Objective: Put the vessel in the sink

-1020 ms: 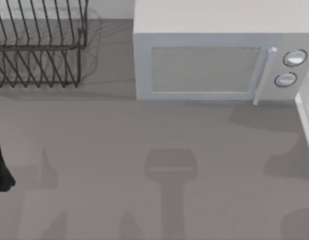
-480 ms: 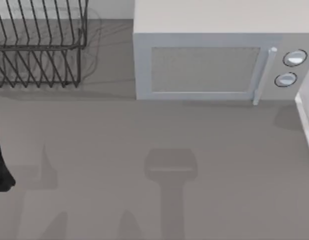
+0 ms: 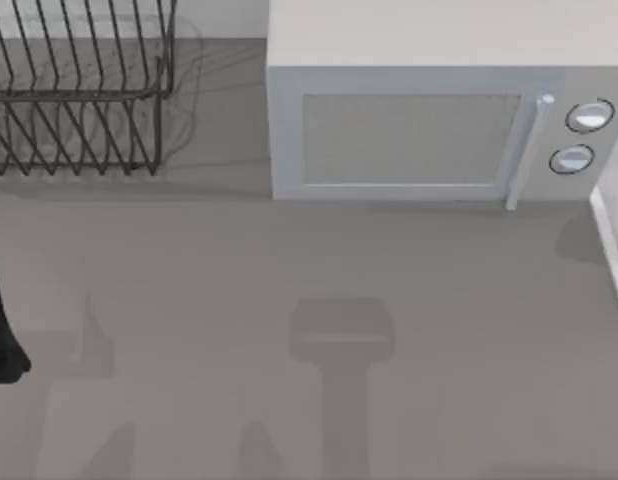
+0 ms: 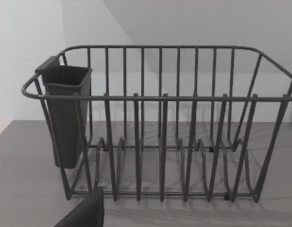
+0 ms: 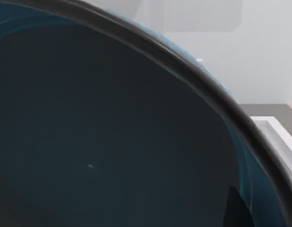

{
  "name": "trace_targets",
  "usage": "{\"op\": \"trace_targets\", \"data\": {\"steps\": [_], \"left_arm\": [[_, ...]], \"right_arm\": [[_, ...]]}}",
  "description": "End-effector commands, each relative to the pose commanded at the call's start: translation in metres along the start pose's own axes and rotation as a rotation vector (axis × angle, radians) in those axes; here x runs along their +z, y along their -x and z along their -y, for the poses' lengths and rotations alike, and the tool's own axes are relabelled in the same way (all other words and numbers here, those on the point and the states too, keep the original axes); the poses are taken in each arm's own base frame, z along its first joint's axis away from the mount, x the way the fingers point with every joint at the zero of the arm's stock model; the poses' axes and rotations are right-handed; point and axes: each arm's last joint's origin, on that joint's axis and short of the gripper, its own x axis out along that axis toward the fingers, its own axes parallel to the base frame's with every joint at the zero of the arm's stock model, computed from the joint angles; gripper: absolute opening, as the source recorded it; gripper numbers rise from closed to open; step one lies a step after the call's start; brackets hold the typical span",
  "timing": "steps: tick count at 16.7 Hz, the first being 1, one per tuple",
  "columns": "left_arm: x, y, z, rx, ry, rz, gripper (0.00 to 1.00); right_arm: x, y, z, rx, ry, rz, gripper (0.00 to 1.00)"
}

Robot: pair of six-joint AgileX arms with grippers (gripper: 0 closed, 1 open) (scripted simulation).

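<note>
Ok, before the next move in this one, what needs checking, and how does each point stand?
1. Vessel at the right arm: ok. The teal bowl sits very close in the right wrist view.
2. Bowl firmly held: cannot tell.
3. Sink found: cannot tell. A white rim shows just past the bowl, but what it belongs to is not settled.
4. Left arm out of the way: ok. The left arm is at the table's left edge, its wrist camera facing the dish rack.
5. Microwave door shut: ok. The microwave stands closed at the back of the table.
</note>
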Motion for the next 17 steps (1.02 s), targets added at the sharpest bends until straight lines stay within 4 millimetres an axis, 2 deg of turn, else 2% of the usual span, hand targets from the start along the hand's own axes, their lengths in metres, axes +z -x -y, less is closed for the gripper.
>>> {"op": "trace_targets", "data": {"steps": [12, 17], "left_arm": [[0.0, 0.0, 0.0, 0.0, 0.0, 0.0, 1.0], [0.0, 0.0, 0.0, 0.0, 0.0, 0.0, 1.0]], "right_arm": [[0.0, 0.0, 0.0, 0.0, 0.0, 0.0, 0.98], [0.0, 0.0, 0.0, 0.0, 0.0, 0.0, 1.0]]}}
